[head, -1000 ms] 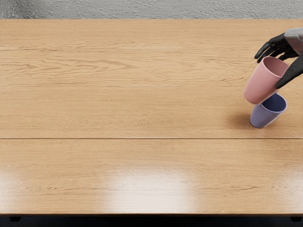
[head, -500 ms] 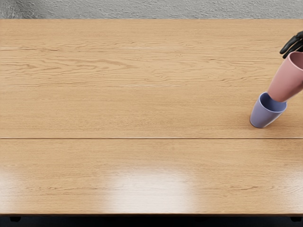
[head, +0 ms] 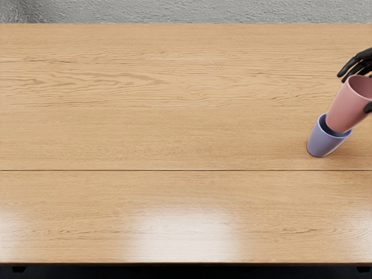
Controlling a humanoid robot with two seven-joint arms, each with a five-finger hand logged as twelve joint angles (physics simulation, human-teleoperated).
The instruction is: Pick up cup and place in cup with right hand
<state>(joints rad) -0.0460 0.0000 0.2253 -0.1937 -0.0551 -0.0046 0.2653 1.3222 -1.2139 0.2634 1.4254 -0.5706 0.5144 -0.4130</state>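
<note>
My right hand (head: 364, 88) reaches in at the picture's right edge, partly cut off, and its black fingers are shut on the pink cup (head: 347, 105). That cup is tilted, with its mouth up and to the right. Its bottom overlaps the mouth of the blue cup (head: 326, 141), which stands on the table at the right. The pink bottom edge hides part of the blue opening; how deep it reaches inside cannot be told.
The wooden table (head: 163, 128) fills most of the view, with its front edge along the bottom. A grey textured wall (head: 174, 11) runs behind its far edge.
The pink cup went right with my right hand, then came down and slightly left, its bottom now lower over the blue cup's mouth. The blue cup has stayed put.
</note>
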